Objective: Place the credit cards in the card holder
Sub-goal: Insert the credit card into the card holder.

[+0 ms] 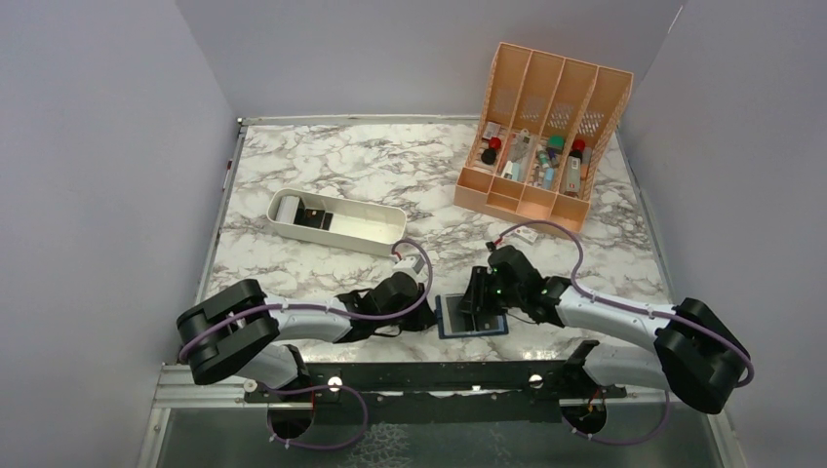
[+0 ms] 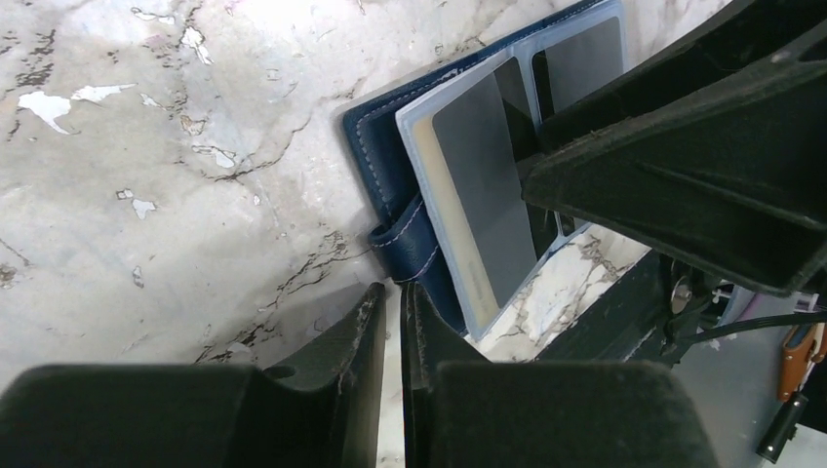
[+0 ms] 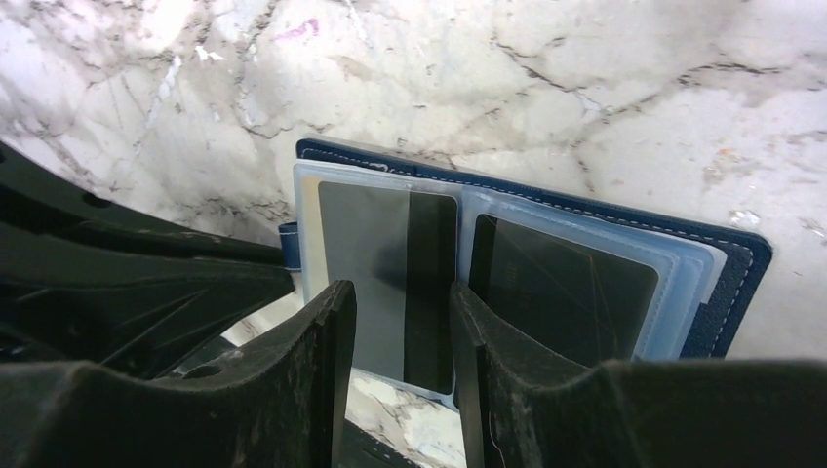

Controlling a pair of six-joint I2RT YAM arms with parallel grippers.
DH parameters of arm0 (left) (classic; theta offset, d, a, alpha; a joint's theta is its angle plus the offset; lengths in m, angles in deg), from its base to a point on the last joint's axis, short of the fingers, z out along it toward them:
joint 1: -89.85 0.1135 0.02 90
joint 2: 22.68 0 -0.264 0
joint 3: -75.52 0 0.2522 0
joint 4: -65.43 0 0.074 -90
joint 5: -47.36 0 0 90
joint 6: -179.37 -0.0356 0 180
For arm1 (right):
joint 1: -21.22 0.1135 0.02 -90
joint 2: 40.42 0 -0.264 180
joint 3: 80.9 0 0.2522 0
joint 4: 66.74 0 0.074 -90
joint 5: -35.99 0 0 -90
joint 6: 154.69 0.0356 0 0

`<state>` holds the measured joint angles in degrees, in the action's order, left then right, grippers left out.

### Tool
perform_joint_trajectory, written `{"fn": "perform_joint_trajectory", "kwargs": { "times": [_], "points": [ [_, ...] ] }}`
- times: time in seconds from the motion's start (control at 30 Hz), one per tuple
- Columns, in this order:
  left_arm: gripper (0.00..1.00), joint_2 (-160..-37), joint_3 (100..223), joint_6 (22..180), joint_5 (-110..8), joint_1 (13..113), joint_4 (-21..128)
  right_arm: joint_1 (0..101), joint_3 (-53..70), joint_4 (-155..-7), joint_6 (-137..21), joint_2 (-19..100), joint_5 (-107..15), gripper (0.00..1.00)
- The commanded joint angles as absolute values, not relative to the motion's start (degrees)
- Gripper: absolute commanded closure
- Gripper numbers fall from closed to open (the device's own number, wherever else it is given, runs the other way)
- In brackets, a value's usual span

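The navy card holder [image 1: 472,317] lies open on the marble near the front edge, between both grippers. Its clear pockets hold a grey card with a black stripe [image 3: 385,273] and a dark card [image 3: 566,283]; a tan edge shows beside the grey one. In the left wrist view the same grey card [image 2: 478,185] and the holder's snap tab [image 2: 405,249] appear. My left gripper [image 2: 392,291] sits at the tab's end, jaws a thin slit apart, with bare marble showing between them. My right gripper [image 3: 402,292] hovers open over the holder's grey card, nothing between its fingers.
A white oblong tray [image 1: 336,219] with a dark item inside stands behind the left arm. An orange slotted organizer [image 1: 541,136] full of small items is at the back right. The black mounting rail [image 1: 439,375] runs just in front of the holder.
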<state>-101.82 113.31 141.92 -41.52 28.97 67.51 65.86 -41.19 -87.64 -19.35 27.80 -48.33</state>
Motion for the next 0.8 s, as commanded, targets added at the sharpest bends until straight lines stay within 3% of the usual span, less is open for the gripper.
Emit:
{"fn": "perform_joint_trajectory", "kwargs": {
  "times": [0.0, 0.43, 0.77],
  "points": [
    [0.87, -103.8, 115.7, 140.7, -42.6, 28.8, 69.9, 66.0, -42.9, -81.0, -19.2, 28.7, -43.4, 0.55],
    [0.91, -101.3, 113.8, 142.1, -42.0, 28.8, 70.0, 66.0, -45.8, -69.6, -13.0, 31.9, -33.6, 0.56],
    [0.85, -94.5, 112.1, 143.2, -39.8, 28.8, 67.2, 66.0, -39.8, -92.0, -17.6, 23.8, -47.1, 0.51]
  ]
}}
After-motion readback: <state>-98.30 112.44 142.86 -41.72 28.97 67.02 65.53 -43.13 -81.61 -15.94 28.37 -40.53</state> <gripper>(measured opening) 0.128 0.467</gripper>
